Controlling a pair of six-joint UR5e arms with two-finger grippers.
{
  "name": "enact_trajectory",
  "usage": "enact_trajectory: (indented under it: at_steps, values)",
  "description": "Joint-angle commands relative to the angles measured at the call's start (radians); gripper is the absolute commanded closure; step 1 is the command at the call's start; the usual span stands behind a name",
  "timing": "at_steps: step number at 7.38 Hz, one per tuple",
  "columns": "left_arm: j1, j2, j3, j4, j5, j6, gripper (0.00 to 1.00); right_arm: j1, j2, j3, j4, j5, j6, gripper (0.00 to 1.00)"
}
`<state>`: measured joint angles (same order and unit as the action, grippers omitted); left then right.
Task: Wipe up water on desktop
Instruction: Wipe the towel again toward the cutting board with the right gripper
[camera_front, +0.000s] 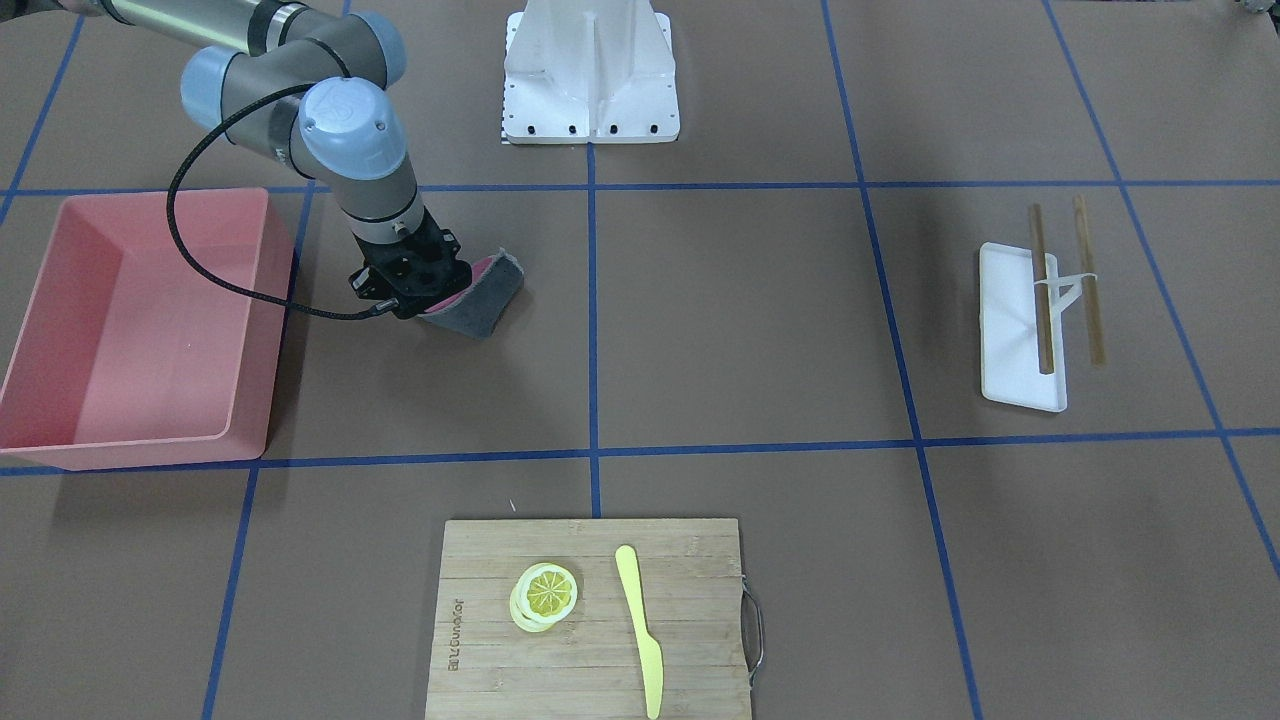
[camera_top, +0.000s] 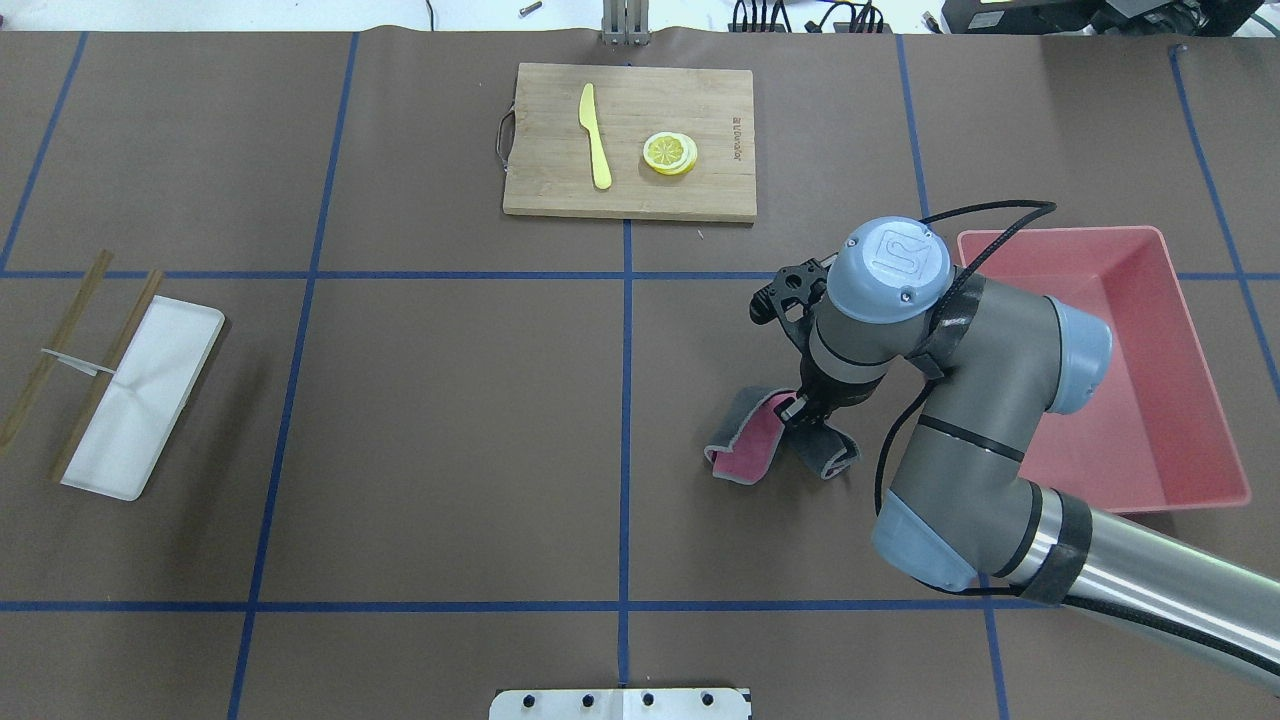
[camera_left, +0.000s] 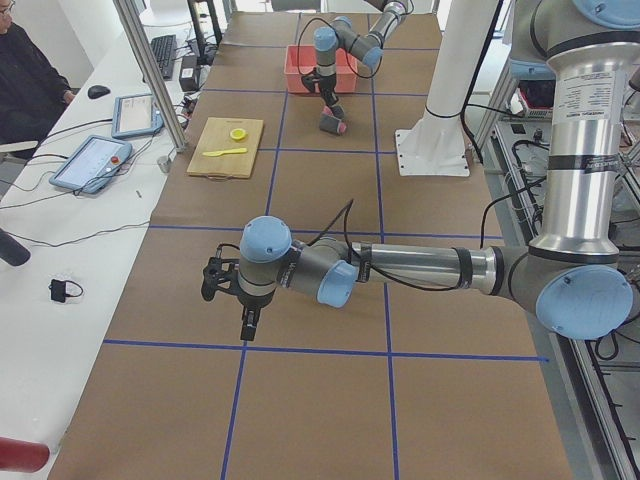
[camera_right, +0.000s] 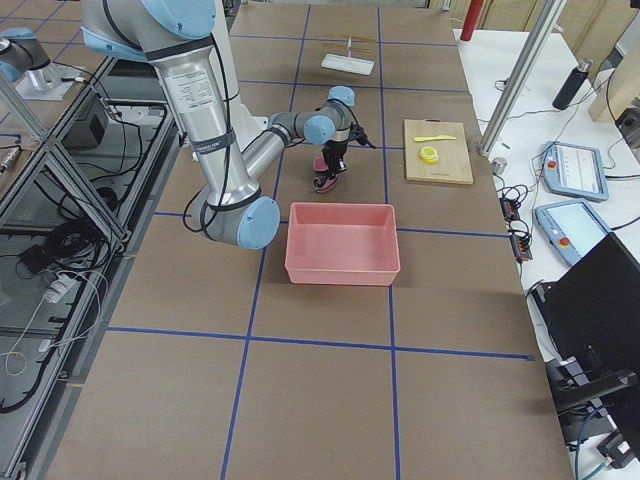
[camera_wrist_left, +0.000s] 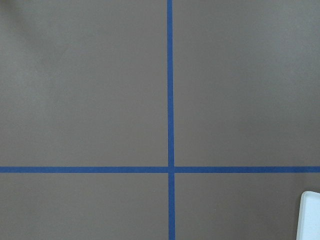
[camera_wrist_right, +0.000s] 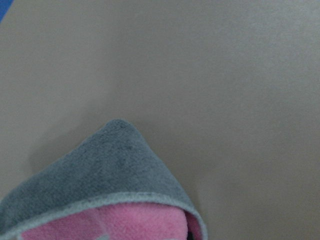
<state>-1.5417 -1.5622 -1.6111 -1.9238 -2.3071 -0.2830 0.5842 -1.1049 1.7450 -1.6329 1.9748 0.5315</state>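
The desktop (camera_top: 450, 420) is a brown surface with a grid of blue tape lines; I see no water on it. My right gripper (camera_top: 800, 410) is shut on a folded grey and pink cloth (camera_top: 745, 445) and holds it down at the desktop, beside the pink bin. The cloth also shows in the front view (camera_front: 485, 295) and fills the bottom of the right wrist view (camera_wrist_right: 100, 190). My left gripper (camera_left: 247, 330) shows only in the left side view, hovering over bare desktop far from the cloth; I cannot tell whether it is open or shut.
An empty pink bin (camera_top: 1180, 330) stands right beside the right arm. A bamboo cutting board (camera_top: 560, 180) with a lemon slice (camera_top: 670, 153) and a yellow knife (camera_top: 596, 135) lies at the far edge. A white tray (camera_top: 140, 400) with chopsticks lies far left.
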Motion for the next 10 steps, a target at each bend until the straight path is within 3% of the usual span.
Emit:
enact_trajectory:
  at_steps: [1,6,8,10]
  values:
    - [0.0,-0.001,-0.001,0.0,0.0,-0.001,0.02,0.063,0.048,-0.099,0.001,0.002,-0.036,1.0]
    - [0.0,-0.001,-0.003,0.0,0.0,-0.001,0.02,0.196,0.146,-0.219,-0.001,0.059,-0.111,1.0]
    - [-0.002,-0.001,-0.007,0.0,-0.002,-0.001,0.02,0.248,0.159,-0.167,0.072,0.061,-0.107,1.0]
    - [-0.002,-0.001,-0.01,0.0,-0.002,-0.001,0.02,0.348,0.117,-0.057,0.096,0.152,-0.11,1.0]
